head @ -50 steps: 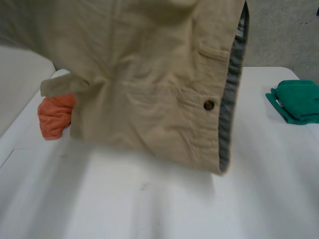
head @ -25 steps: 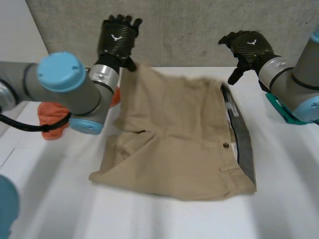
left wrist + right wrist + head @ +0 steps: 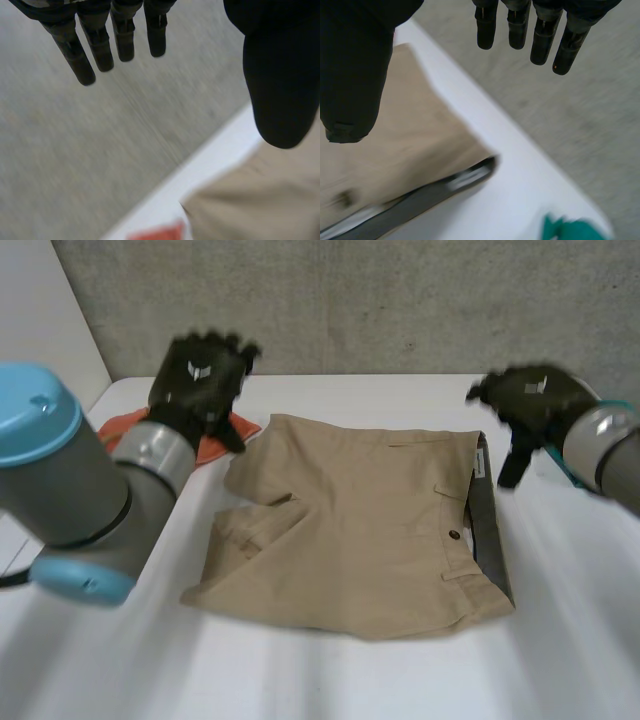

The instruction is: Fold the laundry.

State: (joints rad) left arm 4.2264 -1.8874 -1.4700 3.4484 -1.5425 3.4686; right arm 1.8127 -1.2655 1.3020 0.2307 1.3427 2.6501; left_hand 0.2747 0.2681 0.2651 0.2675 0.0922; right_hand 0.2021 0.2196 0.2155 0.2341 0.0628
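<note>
Shorts [image 3: 350, 520], khaki, lie flat mid-table [image 3: 320, 680]. Long axis runs across the robot: waistband [image 3: 487, 540] toward its right, leg hems toward its left. Left hand [image 3: 195, 385] hovers just off the far hem corner, above an orange cloth [image 3: 122, 426]. Its fingers [image 3: 75, 55] are straight and spread, thumb apart, nothing held, and the shorts' corner lies below the thumb. Right hand [image 3: 525, 400] hangs just beyond the far end of the waistband. Its fingers [image 3: 540, 45] are straight, slightly apart and empty, with the waistband below on the thumb side. Neither hand touches the cloth. Each looks about equally near its own end, so the next grasp probably falls to both, each reaching down and inward.
</note>
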